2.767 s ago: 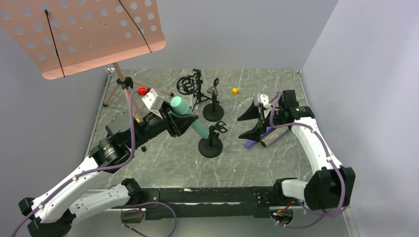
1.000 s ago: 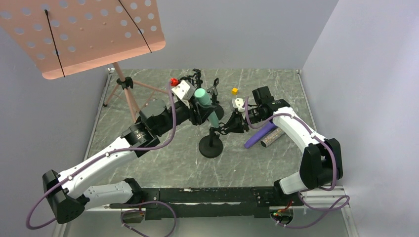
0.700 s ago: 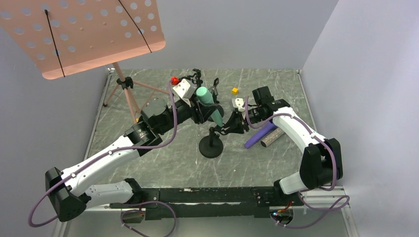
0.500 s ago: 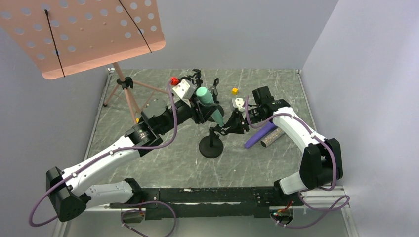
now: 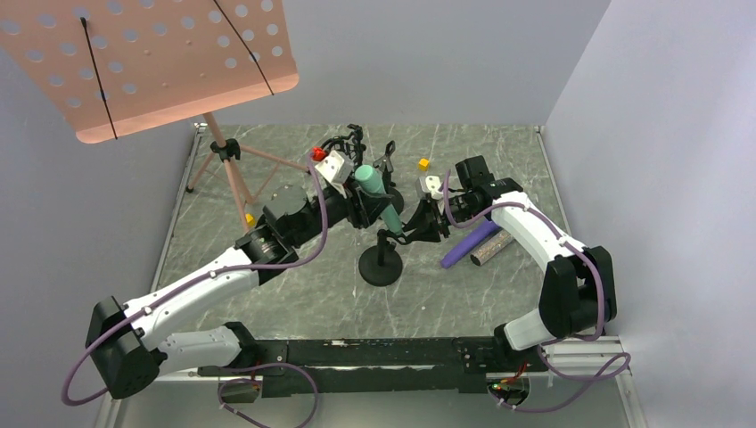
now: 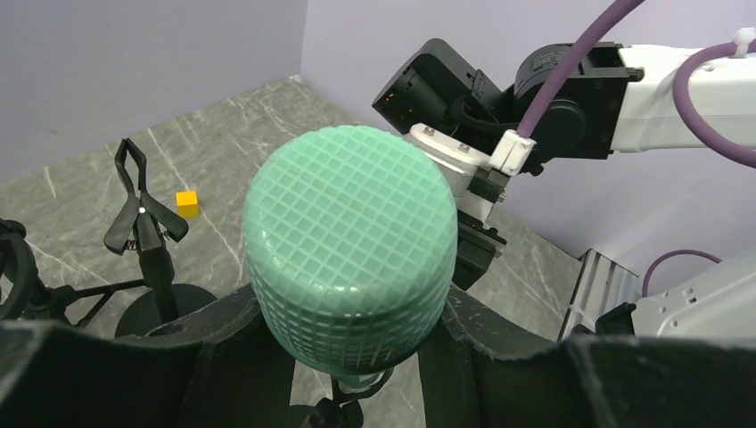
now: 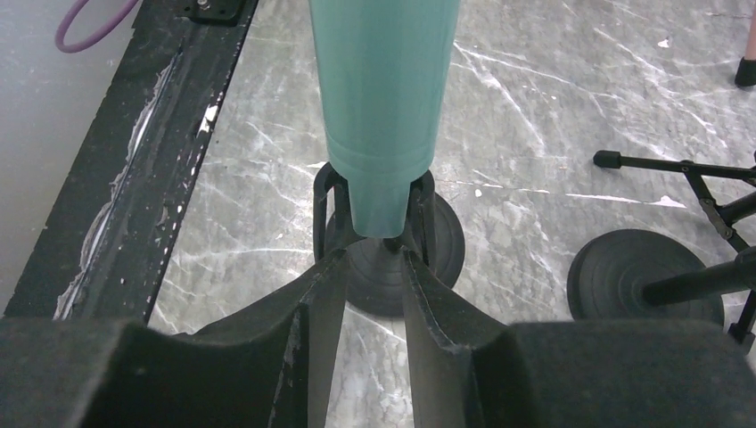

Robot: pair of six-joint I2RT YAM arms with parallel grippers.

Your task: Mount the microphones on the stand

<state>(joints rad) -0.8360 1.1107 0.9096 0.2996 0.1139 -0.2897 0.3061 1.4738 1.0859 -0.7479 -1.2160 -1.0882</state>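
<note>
My left gripper (image 5: pixel 369 200) is shut on the teal-green microphone (image 5: pixel 378 196), gripping just below its mesh head (image 6: pixel 349 245). The microphone leans down to the right, and its narrow tail (image 7: pixel 382 192) sits between the two prongs of the near stand's clip (image 7: pixel 419 209). My right gripper (image 5: pixel 413 230) reaches in from the right, its fingers (image 7: pixel 334 267) pinching the lower part of that clip with a narrow gap between them. The stand's round base (image 5: pixel 381 266) rests on the table. Behind the right gripper, the purple microphone (image 5: pixel 471 242) and the grey-brown microphone (image 5: pixel 493 248) lie side by side.
A second stand with an empty spring clip (image 6: pixel 143 209) stands just behind, its base (image 7: pixel 637 276) near the first. A shock-mount stand (image 5: pixel 342 150) is at the back. Yellow cubes lie at the back (image 5: pixel 423 164) and left (image 5: pixel 250 218). A pink music stand (image 5: pixel 152 62) overhangs the left.
My left gripper has shifted the teal-green microphone slightly down and right, toward the clip. The right gripper's fingers have closed a good way at the clip. The purple and grey-brown microphones have not moved.
</note>
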